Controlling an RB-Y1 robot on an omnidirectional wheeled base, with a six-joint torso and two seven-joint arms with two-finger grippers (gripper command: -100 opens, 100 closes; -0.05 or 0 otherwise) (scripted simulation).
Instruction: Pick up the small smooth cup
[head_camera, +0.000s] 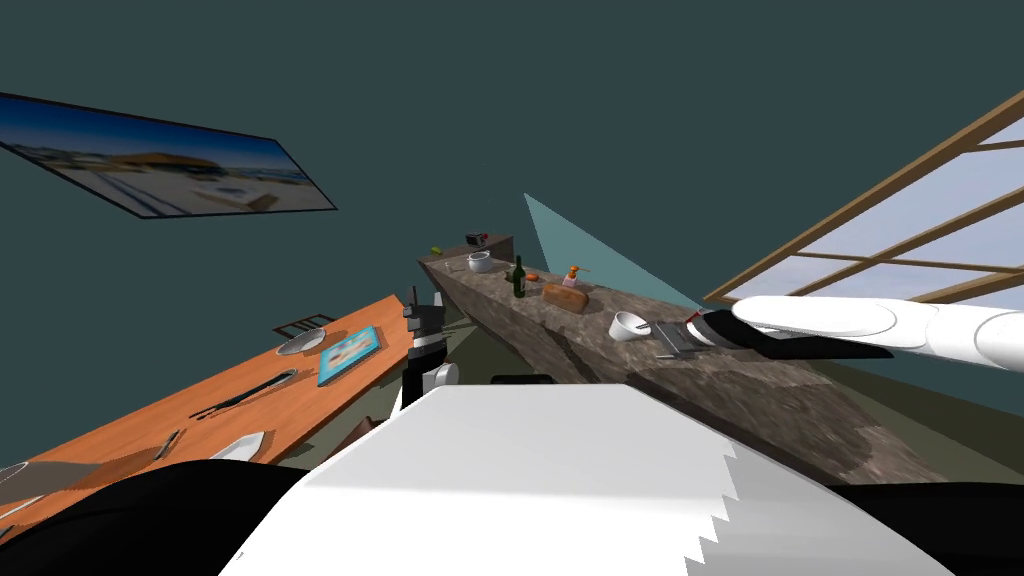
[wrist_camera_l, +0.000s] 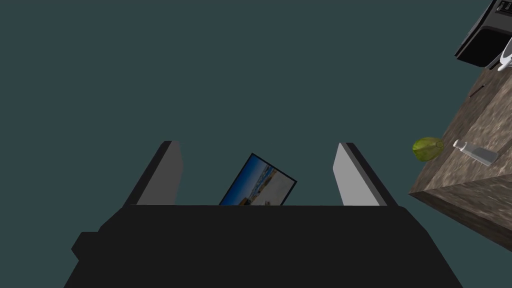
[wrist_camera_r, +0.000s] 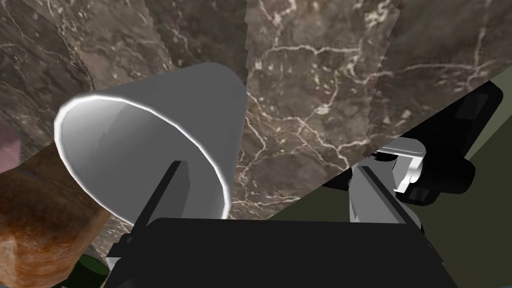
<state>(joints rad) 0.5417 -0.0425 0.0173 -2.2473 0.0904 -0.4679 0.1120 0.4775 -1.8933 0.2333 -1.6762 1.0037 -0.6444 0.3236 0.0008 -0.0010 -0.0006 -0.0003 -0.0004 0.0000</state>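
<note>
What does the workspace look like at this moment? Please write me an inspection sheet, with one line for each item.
Surface: brown marbled counter, veined.
Job's things: small plain white cup on the counter, its mouth open toward the right gripper.
Clutter: bread loaf, dark green bottle and white bowl, all farther along the counter.
Grippers: right gripper open at the cup, one finger across its mouth, the other clear of it; left gripper open, raised, holding nothing.
Cables: nothing seen.
Surroundings: orange table with plates and cutlery on my left; window on my right.
</note>
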